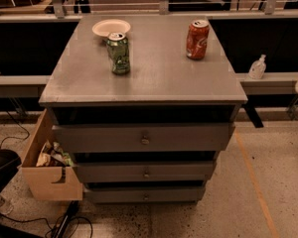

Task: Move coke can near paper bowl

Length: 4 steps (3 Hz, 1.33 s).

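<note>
The coke can (197, 39), red with white lettering and a silver top, stands upright at the back right of the grey cabinet top (159, 78). The paper bowl (111, 28), shallow, round and white, sits at the back left of the same top. The can and the bowl are well apart, roughly a third of the top's width. The gripper is not in view in the camera view.
A green can (118, 53) stands upright just in front of the bowl. The cabinet has three drawers (145, 140) below. A cardboard box (48, 165) with wrappers sits on the floor at left. A dark rounded shape (0, 170) and cables lie at lower left. A white bottle (258, 67) stands on the ledge at right.
</note>
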Available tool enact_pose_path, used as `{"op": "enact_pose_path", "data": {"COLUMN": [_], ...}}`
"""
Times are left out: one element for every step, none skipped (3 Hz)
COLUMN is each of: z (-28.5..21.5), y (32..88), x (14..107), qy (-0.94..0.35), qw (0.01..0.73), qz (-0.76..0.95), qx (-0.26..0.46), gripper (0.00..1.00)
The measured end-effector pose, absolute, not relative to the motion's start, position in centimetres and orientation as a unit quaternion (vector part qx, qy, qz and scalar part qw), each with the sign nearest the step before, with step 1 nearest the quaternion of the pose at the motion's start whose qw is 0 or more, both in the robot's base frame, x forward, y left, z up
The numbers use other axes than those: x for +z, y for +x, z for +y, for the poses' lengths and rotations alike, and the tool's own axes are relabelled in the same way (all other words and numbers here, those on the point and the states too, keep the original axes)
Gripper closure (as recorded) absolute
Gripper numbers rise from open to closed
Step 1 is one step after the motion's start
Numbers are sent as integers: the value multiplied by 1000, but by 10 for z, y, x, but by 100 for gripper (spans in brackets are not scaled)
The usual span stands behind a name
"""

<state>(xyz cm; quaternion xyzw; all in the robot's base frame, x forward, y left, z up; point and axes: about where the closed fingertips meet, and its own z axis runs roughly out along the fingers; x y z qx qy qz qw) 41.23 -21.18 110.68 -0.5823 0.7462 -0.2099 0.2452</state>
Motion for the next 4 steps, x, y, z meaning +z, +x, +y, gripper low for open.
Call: {"op": "enact_pose_path", "data": {"z": [-212, -212, -217, -259], "y": [412, 413, 423, 451], "x": [1107, 1107, 1110, 1080], "qy": [-582, -582, -565, -494], "qw": [245, 246, 273, 324], "qz": [746, 746, 747, 784], "qx": [-210, -210, -219, -191], "gripper": [0, 0, 0, 0]}}
